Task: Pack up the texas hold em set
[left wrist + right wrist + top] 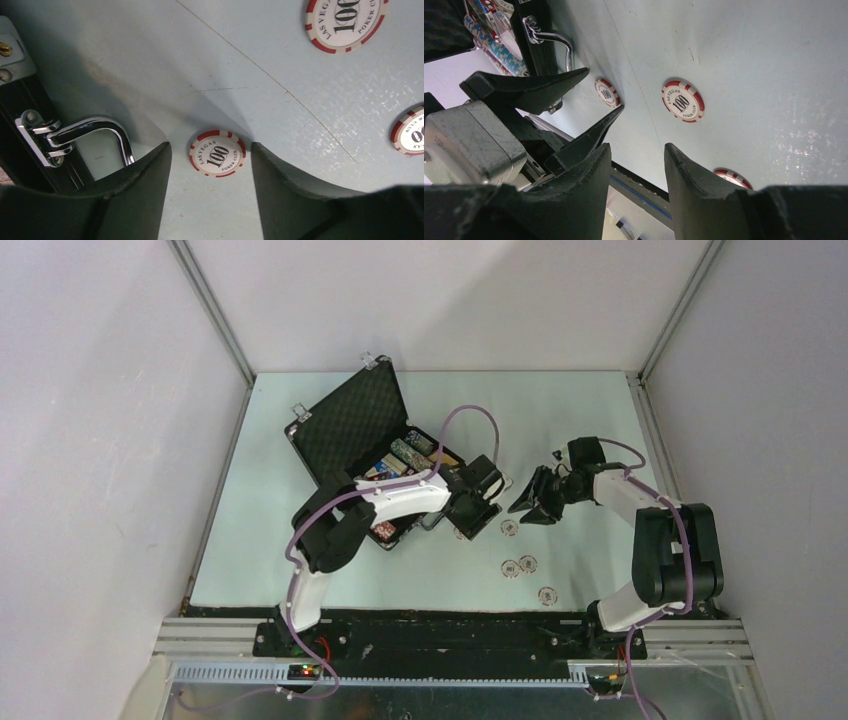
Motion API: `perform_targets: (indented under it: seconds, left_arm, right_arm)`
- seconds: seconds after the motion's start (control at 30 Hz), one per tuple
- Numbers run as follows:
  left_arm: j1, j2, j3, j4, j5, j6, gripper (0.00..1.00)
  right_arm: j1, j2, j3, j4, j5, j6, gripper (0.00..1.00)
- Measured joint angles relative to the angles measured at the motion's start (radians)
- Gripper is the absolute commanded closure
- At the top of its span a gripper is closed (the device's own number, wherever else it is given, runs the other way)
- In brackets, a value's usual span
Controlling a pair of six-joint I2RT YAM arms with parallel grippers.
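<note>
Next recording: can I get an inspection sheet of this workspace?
Surface: pale blue table, faint scratch lines.
Job's things: black case open, lid raised, rows of chips inside; several loose 100 chips lie flat on the table to its right.
Clutter: nothing seen.
Grippers: left gripper open, fingers straddling one chip with a gap on either side; right gripper open, nothing between its fingers.
Cables: purple cables run along both arms, off the chips.
Surroundings: white walls, metal frame.
</note>
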Motion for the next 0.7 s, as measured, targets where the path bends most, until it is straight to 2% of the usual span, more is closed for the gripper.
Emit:
perform_targets:
  seconds: [0.23, 0.33, 0.4, 0.47, 0.53, 0.7]
  left_arm:
    - [-0.016, 0.005, 0.008, -0.006, -0.018, 0.0, 0.51]
    - [-0.018, 0.005, 0.007, -0.005, -0.011, -0.001, 0.52]
    - [-0.018, 0.004, 0.004, -0.001, -0.002, -0.005, 0.49]
    - [-0.018, 0.0, -0.001, 0.005, 0.002, -0.008, 0.38]
    - [-0.018, -0.001, -0.004, 0.005, 0.006, -0.01, 0.31]
    - [-0.014, -0.004, -0.005, -0.007, 0.006, -0.017, 0.32]
  right_arm:
    - [0.0, -0.015, -0.015, 0.0, 0.013, 0.0, 0.54]
    - [0.0, -0.017, -0.015, 0.004, 0.018, 0.0, 0.53]
    - [0.0, -0.017, -0.015, 0.006, 0.018, 0.0, 0.53]
    - [0.0, -0.017, -0.015, 0.008, 0.018, 0.0, 0.53]
    - [0.002, -0.017, -0.015, 0.008, 0.018, 0.0, 0.53]
    - [0.008, -0.017, -0.015, 0.009, 0.018, 0.0, 0.53]
